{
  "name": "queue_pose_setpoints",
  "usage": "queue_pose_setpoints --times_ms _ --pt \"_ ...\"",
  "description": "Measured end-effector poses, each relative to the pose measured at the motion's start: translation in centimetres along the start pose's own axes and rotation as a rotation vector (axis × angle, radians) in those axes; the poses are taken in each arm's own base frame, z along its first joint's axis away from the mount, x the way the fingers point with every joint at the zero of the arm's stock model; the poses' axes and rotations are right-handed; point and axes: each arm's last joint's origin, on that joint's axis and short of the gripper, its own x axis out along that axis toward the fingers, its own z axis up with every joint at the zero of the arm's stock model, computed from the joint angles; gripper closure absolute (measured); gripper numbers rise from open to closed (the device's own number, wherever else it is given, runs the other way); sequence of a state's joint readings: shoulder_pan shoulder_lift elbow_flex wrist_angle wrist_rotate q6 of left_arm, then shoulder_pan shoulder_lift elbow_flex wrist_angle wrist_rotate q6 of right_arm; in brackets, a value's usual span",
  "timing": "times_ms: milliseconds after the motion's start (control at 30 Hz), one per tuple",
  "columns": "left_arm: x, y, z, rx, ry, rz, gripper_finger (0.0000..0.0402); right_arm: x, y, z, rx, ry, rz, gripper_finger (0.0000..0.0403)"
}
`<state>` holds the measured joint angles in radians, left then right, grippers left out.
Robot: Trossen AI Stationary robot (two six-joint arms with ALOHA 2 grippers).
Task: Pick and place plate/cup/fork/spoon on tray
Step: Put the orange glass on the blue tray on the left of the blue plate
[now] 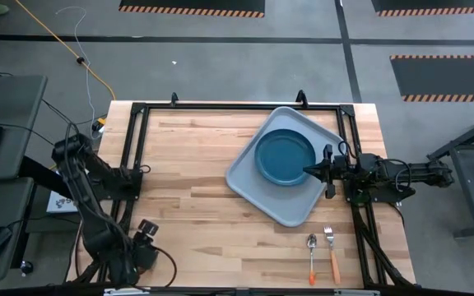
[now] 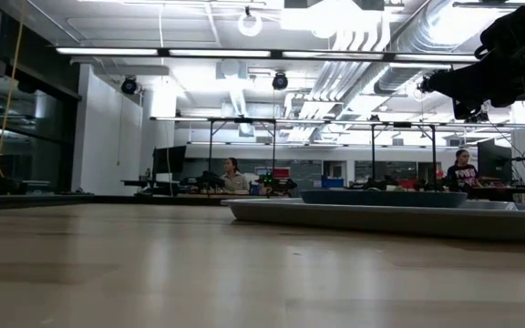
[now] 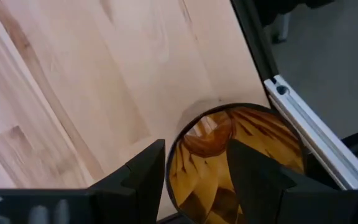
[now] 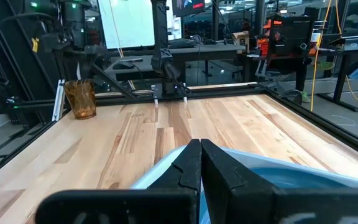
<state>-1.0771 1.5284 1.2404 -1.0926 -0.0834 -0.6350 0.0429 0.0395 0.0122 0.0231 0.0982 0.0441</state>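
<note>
On the wooden desk the tray sits turned at an angle toward the right side, and the plate lies inside it, filling much of its upper half. The right tool hangs above the tray just past the plate's right rim, its two fingers pressed together with nothing between them; in the right wrist view they close over the tray's pale edge with the blue of the plate beside them. The low view shows the tray as a long shallow band with the plate riding on it and the right arm up above at the far right. The fork and the spoon lie side by side near the desk's front right edge, below the tray's lower corner, bowl and tines pointing toward the tray, orange handles toward the front edge. The left tool is down at the front left of the desk, well apart from the tray; its wrist view shows the fingers set around the rim of the cup, one outside the wall and one inside (whether they actually pinch the wall I cannot tell). The cup stands upright on the desk near the metal frame rail.
</note>
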Motion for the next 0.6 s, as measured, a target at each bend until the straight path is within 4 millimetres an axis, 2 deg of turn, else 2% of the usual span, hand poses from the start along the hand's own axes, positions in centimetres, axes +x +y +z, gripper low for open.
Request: queue_pose_setpoints --times_ms 467,600 --pt "1.5 -0.1 -0.1 0.021 0.095 0.066 0.0241 0.0 0.0 0.0 0.000 0.000 0.000 0.0402" --pt "2.6 -0.3 0.1 0.022 0.131 0.088 0.0241 0.0 0.0 0.0 0.000 0.000 0.000 0.0402"
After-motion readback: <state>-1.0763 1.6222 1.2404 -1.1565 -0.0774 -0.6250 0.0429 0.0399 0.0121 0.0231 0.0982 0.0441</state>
